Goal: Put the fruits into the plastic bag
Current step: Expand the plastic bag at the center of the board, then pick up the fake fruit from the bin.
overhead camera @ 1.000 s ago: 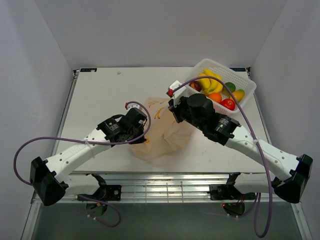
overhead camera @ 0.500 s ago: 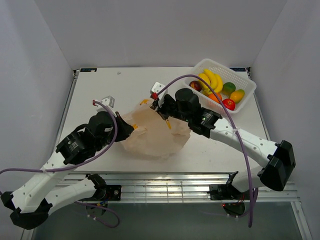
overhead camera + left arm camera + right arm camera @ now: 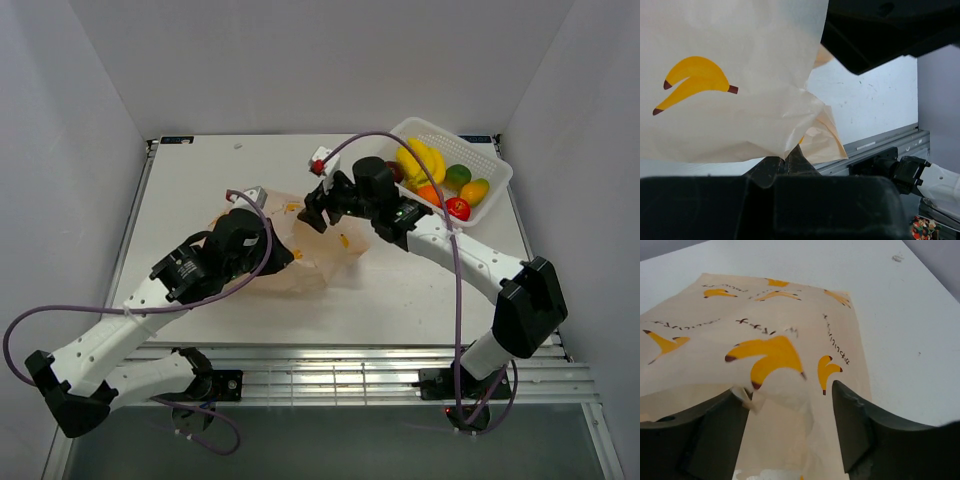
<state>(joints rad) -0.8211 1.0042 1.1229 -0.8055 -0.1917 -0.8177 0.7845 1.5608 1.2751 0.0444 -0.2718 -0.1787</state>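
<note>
A white tabletop (image 3: 200, 170) sits between grey walls. The plastic bag (image 3: 318, 258) hangs bunched over its middle, too crumpled to tell its long axis. Near the bag's middle, the left gripper (image 3: 786, 161) pinches its film. The right gripper (image 3: 789, 397) hangs spread over the bag's far side. The fruits (image 3: 435, 175) lie right of the bag in a white basket (image 3: 470, 143).

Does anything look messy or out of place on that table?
The plastic bag hangs crumpled and slumped over the table rather than standing open. The left claw pinches a fold of it; the right claw hovers open over it. The fruits sit tidily in the white basket.
</note>
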